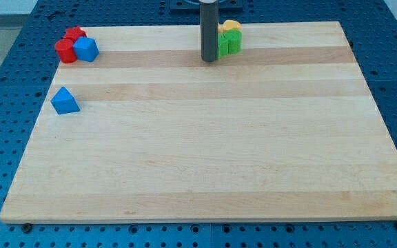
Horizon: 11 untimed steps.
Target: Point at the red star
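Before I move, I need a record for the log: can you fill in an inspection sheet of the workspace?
Surface: wooden board, flat, on a blue perforated table.
Job's things: red blocks at the view's top left, two red shapes pressed together; which is the star I cannot tell.
Clutter: blue cube touching the red ones; blue triangle alone below them; green block and yellow block at top centre.
Jaws: none; my tip rests just left of the green block, far from the red ones.
Cables: nothing seen.
Surroundings: red object at the right edge, blue mount at top centre, grey floor at the left edge.
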Motion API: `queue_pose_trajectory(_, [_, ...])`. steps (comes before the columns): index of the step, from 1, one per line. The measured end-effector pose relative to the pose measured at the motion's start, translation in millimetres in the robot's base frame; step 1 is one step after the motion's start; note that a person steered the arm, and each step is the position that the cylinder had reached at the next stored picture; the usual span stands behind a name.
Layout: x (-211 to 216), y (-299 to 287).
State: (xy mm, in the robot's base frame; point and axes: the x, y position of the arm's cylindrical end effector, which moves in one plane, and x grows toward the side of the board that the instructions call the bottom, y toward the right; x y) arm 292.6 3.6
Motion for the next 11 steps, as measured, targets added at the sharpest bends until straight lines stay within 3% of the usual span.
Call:
queue_pose_trajectory(2, [-15, 0])
queue_pose_trajectory(4, [29, 4])
queue_pose_trajectory(5, [40, -34])
queue_pose_trajectory(6, [29, -72])
queue_pose_trajectory(9, [-85, -165])
queue_pose_trajectory(11, [-102, -295])
